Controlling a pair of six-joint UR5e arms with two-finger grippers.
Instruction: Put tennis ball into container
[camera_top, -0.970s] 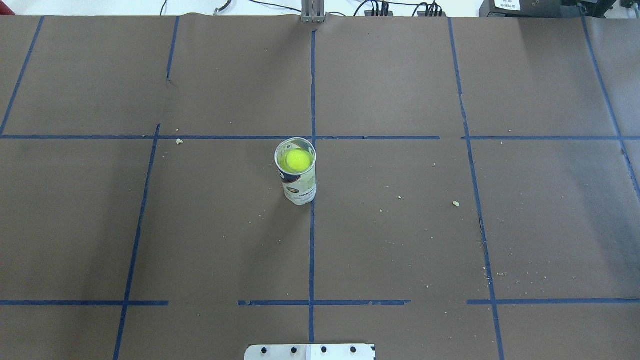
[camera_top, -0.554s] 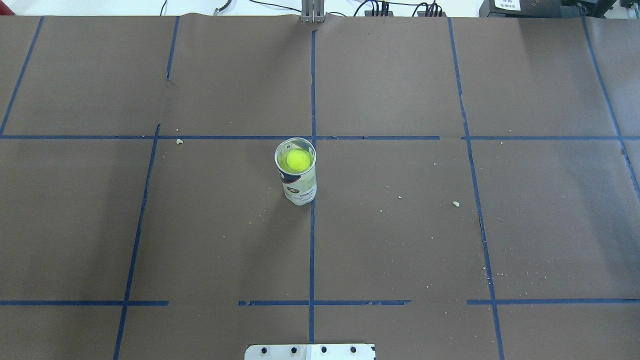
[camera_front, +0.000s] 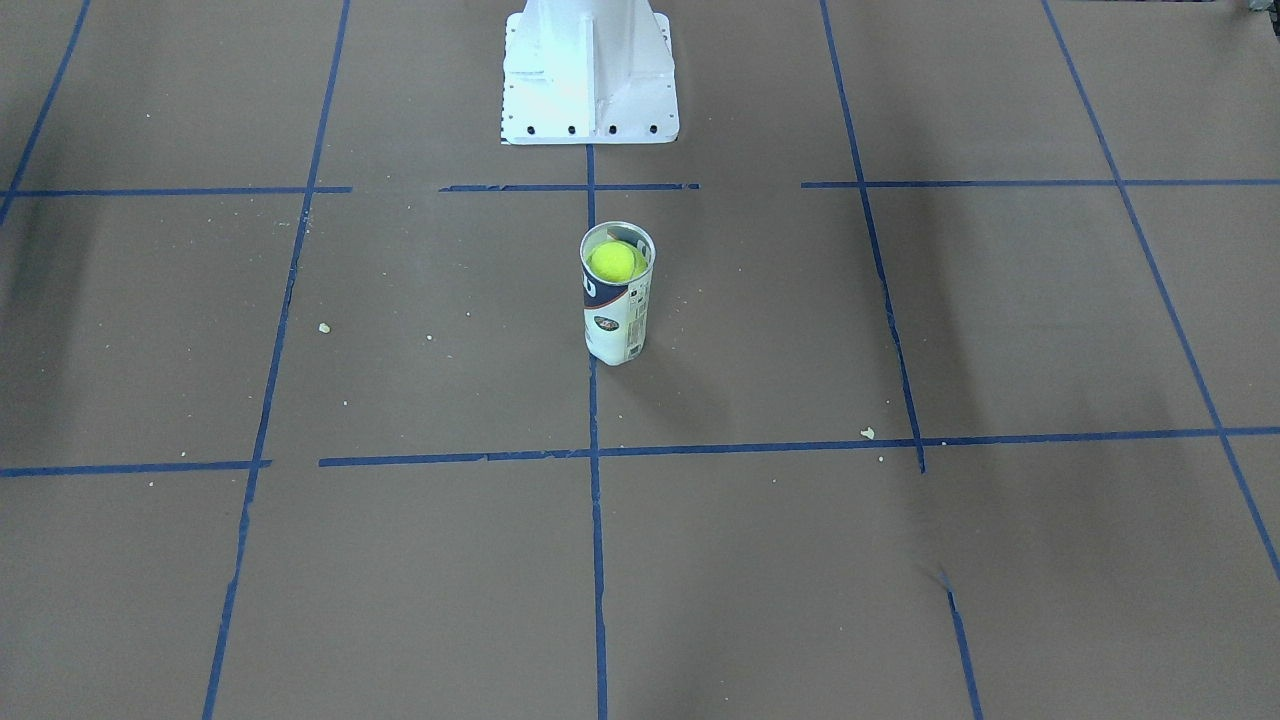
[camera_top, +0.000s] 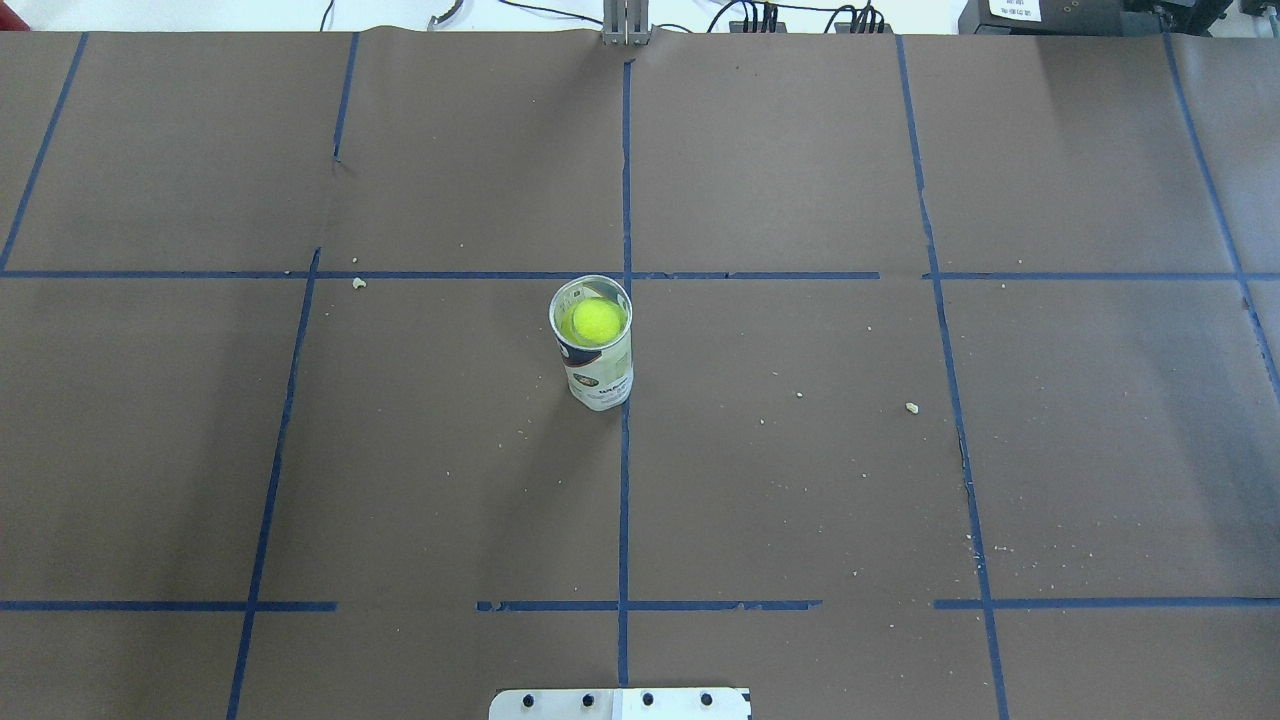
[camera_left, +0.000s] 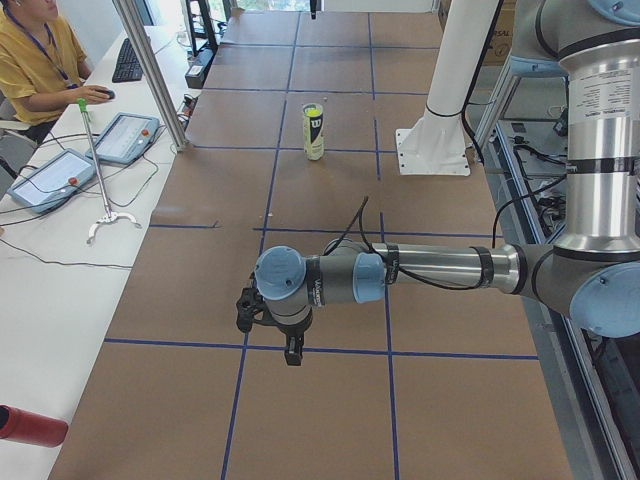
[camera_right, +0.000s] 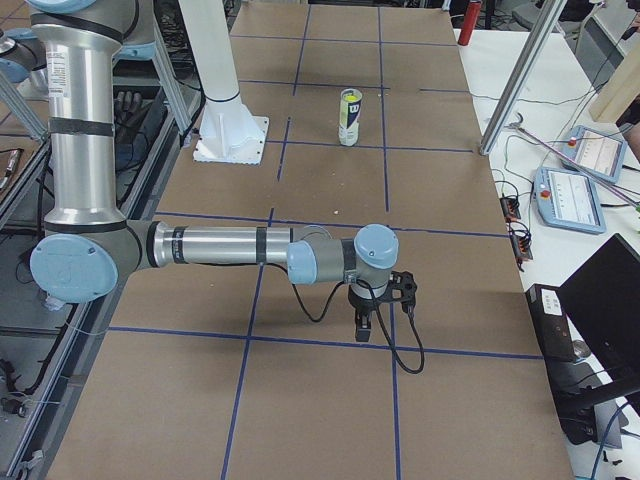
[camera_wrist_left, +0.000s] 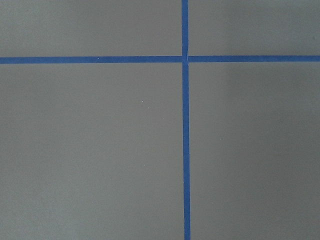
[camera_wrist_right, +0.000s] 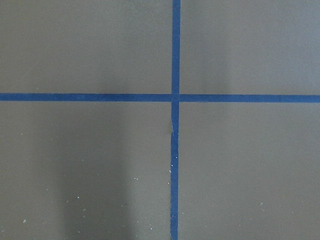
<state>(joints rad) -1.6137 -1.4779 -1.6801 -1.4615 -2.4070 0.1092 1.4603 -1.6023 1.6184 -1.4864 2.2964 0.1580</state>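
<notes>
Seen from across the table, the tube (camera_front: 617, 318) stands upright on the brown table (camera_front: 400, 560), a little out from the white robot base (camera_front: 588, 80). The tennis ball (camera_front: 615, 260) sits inside it, close under the open rim.

From overhead, the tube is upright just beside the middle strip of blue tape (camera_top: 623, 500), with the ball inside its rim.

From the table's left end, the near arm reaches out high over the paper. The left gripper (camera_left: 291, 348) hangs from its wrist, pointing down well above the table. I cannot tell from here whether its fingers are spread or pressed together. The tube with the ball in it stands well beyond this gripper, far down the table and clear of it. A person (camera_left: 40, 60) in a yellow shirt sits at the side desk.

From the right end, the right gripper (camera_right: 362, 325) likewise points down well above the paper, and again I cannot tell how its fingers are set. The tube stands well apart from it, far up the table.

Both wrist cameras show only brown paper crossed by blue tape.
</notes>
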